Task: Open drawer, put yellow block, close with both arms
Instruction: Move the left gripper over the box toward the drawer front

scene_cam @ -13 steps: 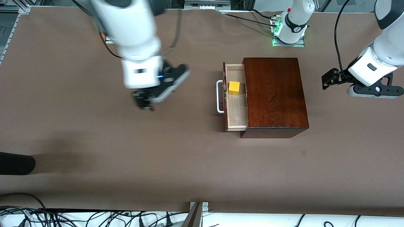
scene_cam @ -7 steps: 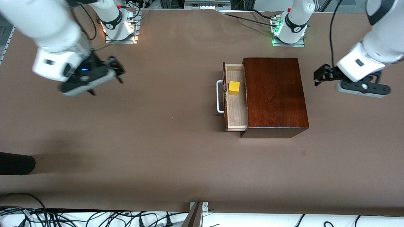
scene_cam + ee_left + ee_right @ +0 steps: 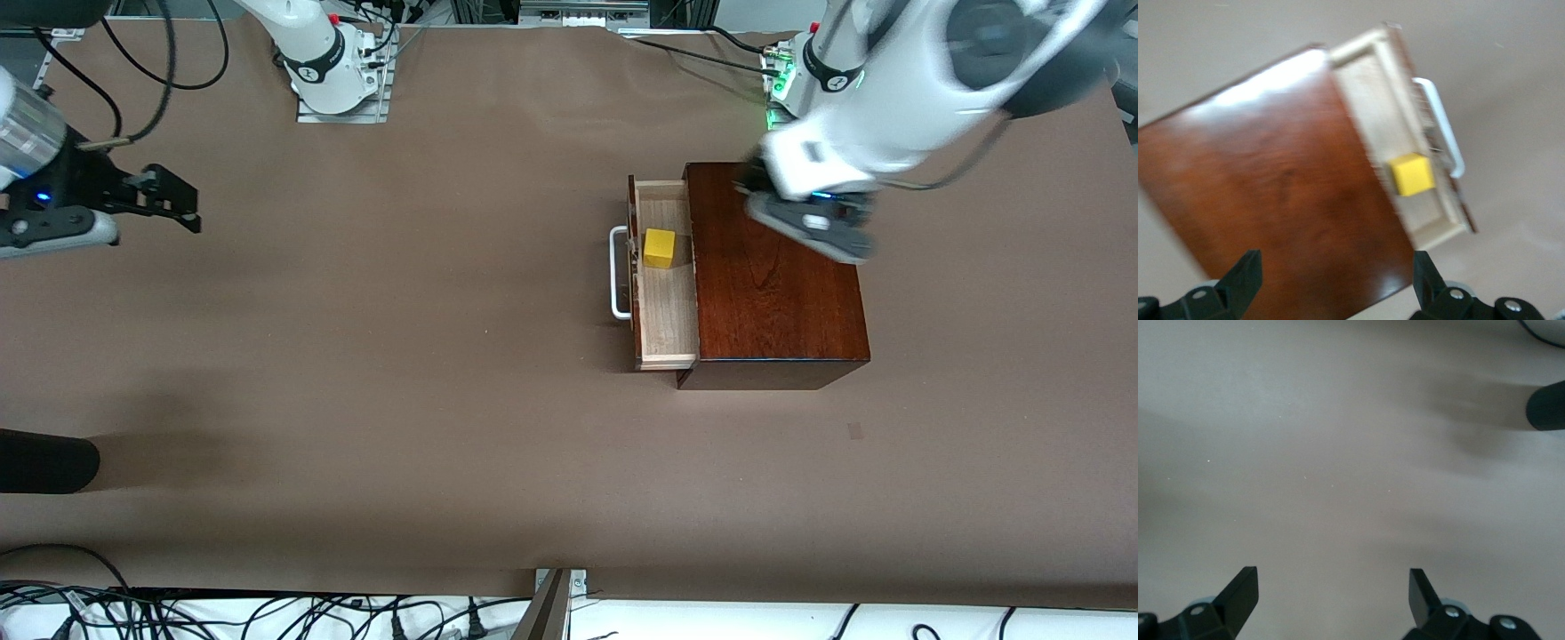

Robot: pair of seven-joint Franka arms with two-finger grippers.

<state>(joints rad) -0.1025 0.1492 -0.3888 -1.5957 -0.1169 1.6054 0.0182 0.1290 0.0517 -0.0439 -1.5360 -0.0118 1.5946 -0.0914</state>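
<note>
Over the box (image 3: 782, 293), left tool (image 3: 1335, 280) apart; right tool (image 3: 1331, 597) apart over bare table (image 3: 400, 356).

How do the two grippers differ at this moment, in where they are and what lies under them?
The left gripper is over the wooden box, beside the open drawer holding the yellow block. The right gripper is at the right arm's end of the table, over bare surface. Both have open jaws and hold nothing.

Yellow block (image 3: 660, 247) sits in open drawer (image 3: 665, 338).
</note>
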